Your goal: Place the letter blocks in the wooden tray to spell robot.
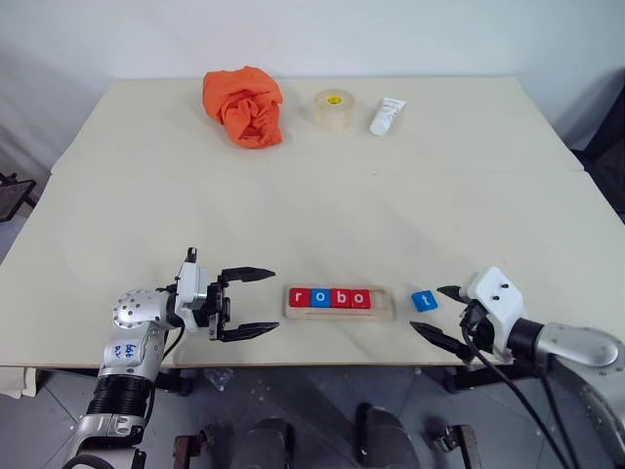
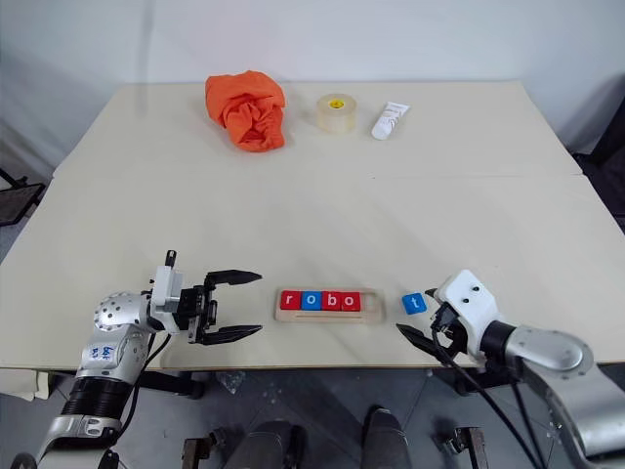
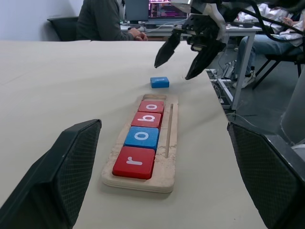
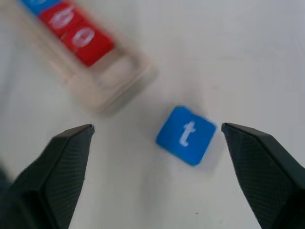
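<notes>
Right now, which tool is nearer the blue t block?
Right. The right tool sits open just beside the blue t block, not touching it. The left tool is open beyond the far end of the wooden tray.

Silver arms, black-fingered claws (image 1: 246, 304)

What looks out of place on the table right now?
The blue t block lies on the table just past the wooden tray, turned askew, while r, o, b, o sit in the slot with the last space empty. The open right gripper is beside it.
</notes>
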`<state>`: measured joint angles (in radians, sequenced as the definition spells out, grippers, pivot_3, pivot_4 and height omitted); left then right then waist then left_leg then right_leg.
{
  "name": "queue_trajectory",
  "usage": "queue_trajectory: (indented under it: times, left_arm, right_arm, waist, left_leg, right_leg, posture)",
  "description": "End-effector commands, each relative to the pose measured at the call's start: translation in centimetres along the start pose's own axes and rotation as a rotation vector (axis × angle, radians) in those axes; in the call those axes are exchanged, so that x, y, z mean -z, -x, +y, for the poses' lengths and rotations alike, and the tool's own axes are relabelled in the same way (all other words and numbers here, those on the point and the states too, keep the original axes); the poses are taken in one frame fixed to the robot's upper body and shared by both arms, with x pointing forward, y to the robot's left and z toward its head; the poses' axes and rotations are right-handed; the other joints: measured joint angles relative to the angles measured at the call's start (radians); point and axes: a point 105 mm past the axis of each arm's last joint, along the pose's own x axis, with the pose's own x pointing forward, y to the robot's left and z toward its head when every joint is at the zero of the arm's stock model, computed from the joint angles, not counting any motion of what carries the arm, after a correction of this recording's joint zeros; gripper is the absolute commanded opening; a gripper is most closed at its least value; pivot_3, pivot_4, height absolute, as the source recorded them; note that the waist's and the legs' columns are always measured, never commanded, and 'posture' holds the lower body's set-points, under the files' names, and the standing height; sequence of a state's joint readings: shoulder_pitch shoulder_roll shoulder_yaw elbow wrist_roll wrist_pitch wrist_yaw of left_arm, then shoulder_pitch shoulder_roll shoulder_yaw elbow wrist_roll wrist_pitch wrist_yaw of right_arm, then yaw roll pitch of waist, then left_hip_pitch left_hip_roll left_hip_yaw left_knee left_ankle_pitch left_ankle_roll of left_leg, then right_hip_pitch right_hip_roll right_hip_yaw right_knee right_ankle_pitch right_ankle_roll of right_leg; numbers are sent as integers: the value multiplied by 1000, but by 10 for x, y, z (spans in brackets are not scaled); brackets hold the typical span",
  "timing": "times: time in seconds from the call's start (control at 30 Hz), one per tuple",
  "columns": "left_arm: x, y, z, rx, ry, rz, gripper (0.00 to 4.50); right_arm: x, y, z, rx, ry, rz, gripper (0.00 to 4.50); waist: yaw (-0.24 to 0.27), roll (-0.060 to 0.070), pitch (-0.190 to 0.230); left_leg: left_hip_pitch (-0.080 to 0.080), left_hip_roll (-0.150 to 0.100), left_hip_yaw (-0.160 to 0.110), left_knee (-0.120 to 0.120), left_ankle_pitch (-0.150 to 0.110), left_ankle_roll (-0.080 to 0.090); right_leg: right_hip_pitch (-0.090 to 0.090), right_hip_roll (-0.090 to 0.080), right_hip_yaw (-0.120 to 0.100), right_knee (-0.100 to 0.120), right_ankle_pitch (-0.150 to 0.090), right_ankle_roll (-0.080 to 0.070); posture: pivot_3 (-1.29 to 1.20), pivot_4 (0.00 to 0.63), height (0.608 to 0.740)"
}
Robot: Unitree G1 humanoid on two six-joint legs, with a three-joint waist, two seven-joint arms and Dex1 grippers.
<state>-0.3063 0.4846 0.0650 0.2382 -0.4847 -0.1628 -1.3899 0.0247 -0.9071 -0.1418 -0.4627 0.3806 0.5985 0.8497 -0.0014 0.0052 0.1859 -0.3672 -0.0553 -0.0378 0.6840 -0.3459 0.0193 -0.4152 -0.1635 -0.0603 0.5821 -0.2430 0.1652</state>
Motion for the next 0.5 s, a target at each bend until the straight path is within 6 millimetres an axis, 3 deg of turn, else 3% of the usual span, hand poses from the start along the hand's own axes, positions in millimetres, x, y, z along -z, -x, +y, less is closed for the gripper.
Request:
queue_trajectory:
  times: [0.03,0.27,0.5]
  left_arm:
    - [-6,-1,0,4,-27,-13,4500]
    - [-7,3,-4,19,-26,-9,4500]
    - [-9,18,-7,9,-29,15,4500]
  right_arm:
    - [-1,2,-11,-116,152,24,4475]
    - [5,-9,-41,-283,342,79,4475]
    - [6,-24,-51,-386,416,88,4475]
  waist:
    - [1,0,0]
    - [0,0,0]
    - [-2,0,0]
  left_leg:
    - [0,0,0,0,0,0]
    - [0,0,-1,0,1,-1]
    - [0,1,-1,0,0,-2]
  right_leg:
    - [0,0,0,0,0,0]
    - [0,0,-1,0,0,0]
    - [0,0,-2,-1,0,0]
  posture:
    - [0,150,740]
    - [0,150,740]
    - [0,150,740]
